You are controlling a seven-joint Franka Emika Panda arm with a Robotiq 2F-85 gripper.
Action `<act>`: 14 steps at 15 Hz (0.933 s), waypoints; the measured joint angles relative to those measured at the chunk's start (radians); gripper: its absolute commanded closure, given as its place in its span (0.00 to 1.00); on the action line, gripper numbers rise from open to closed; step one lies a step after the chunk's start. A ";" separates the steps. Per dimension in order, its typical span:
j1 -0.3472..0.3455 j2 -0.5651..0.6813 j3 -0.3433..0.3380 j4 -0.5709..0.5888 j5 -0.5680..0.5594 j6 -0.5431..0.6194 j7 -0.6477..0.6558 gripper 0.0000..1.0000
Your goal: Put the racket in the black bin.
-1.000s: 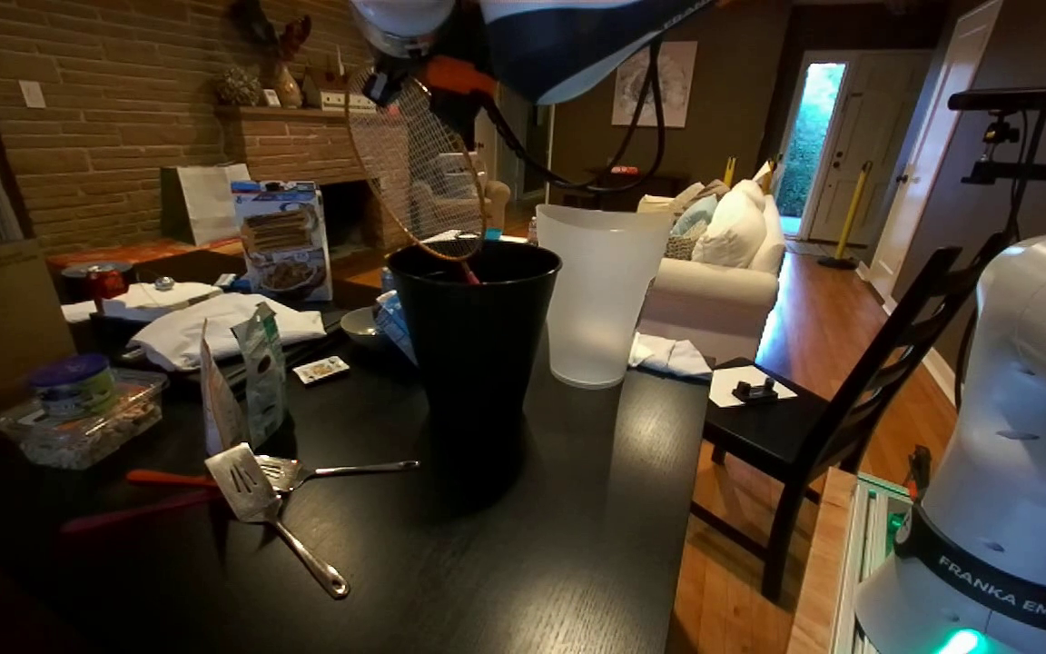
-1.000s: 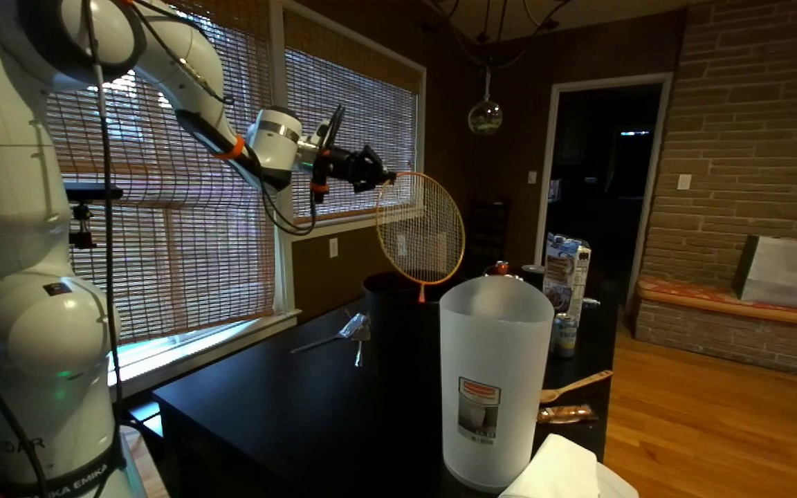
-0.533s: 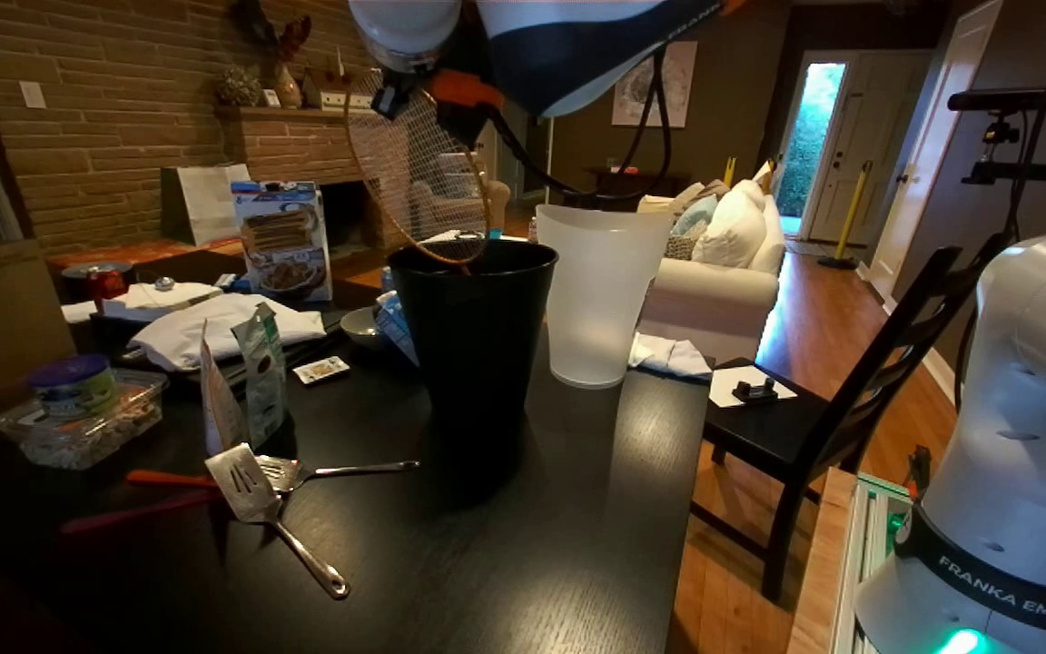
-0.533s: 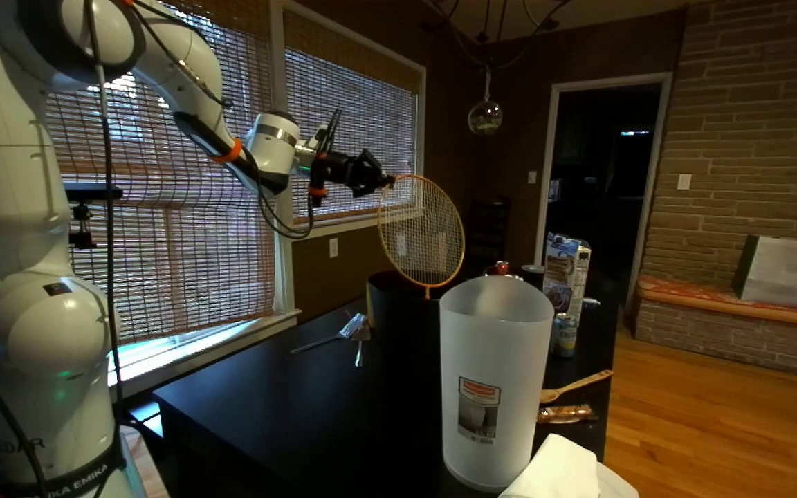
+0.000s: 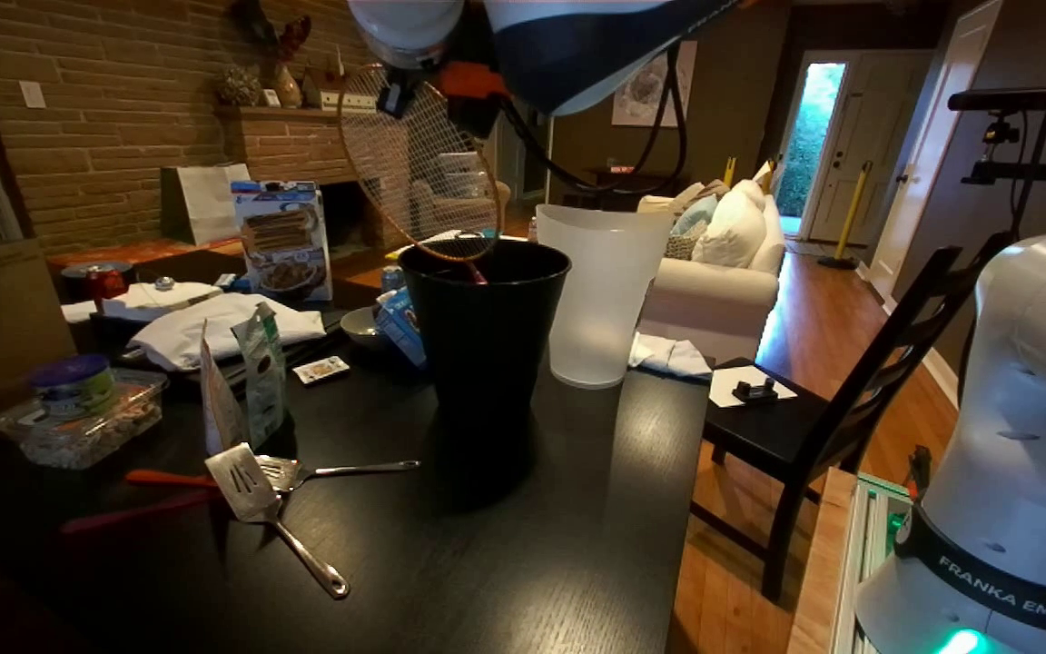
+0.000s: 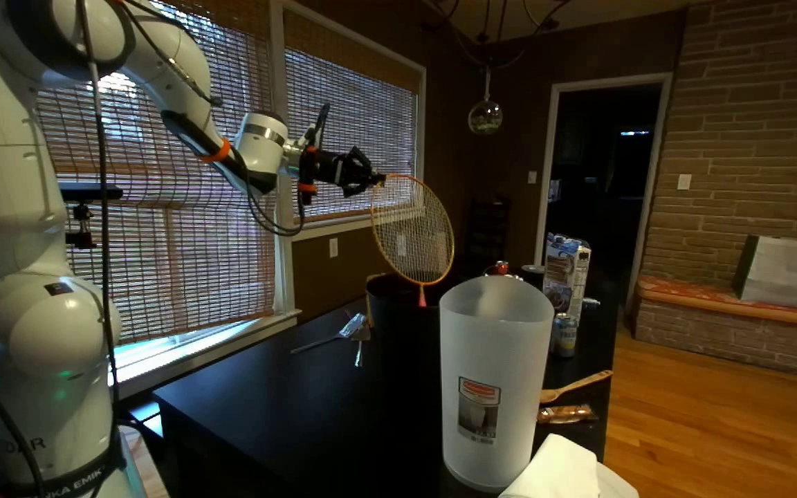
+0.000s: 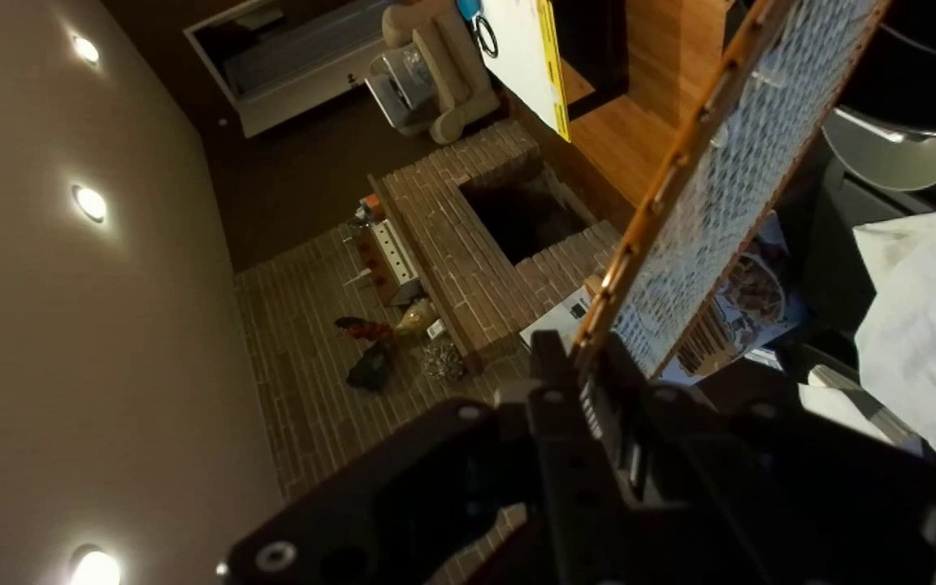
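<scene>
My gripper (image 6: 379, 180) is shut on the top edge of the racket's head, and in the wrist view the orange frame of the racket (image 7: 663, 199) runs out from between its fingertips. The racket (image 6: 412, 232) hangs head up and a little tilted in both exterior views. Its red shaft dips inside the rim of the black bin (image 5: 487, 354), which stands upright on the dark table. The handle's lower part is hidden by the bin wall. Most of the head is above the rim. In an exterior view the gripper (image 5: 396, 95) sits well above the bin.
A translucent white bin (image 5: 597, 300) stands close beside the black bin. Metal spatulas (image 5: 246, 486) lie on the table, near standing pouches (image 5: 264, 377). Farther back are a food box (image 5: 282, 241) and a white cloth (image 5: 223, 331). A chair (image 5: 850, 391) is by the table's edge.
The gripper has drawn slightly back toward the robot's base, the racket moving along with it. The black bin has shifted slightly the same way. The grip on the racket is unchanged.
</scene>
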 measured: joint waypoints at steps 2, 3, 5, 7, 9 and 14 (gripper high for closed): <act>0.007 -0.013 0.016 -0.018 0.001 -0.045 -0.018 0.97; 0.011 -0.018 0.024 -0.030 0.000 -0.068 -0.022 0.97; 0.019 -0.029 0.042 -0.055 -0.002 -0.113 -0.025 0.97; 0.028 -0.038 0.055 -0.079 -0.006 -0.154 -0.025 0.97; 0.035 -0.046 0.068 -0.101 -0.008 -0.192 -0.028 0.97; 0.053 -0.066 0.085 -0.150 -0.008 -0.265 -0.069 0.67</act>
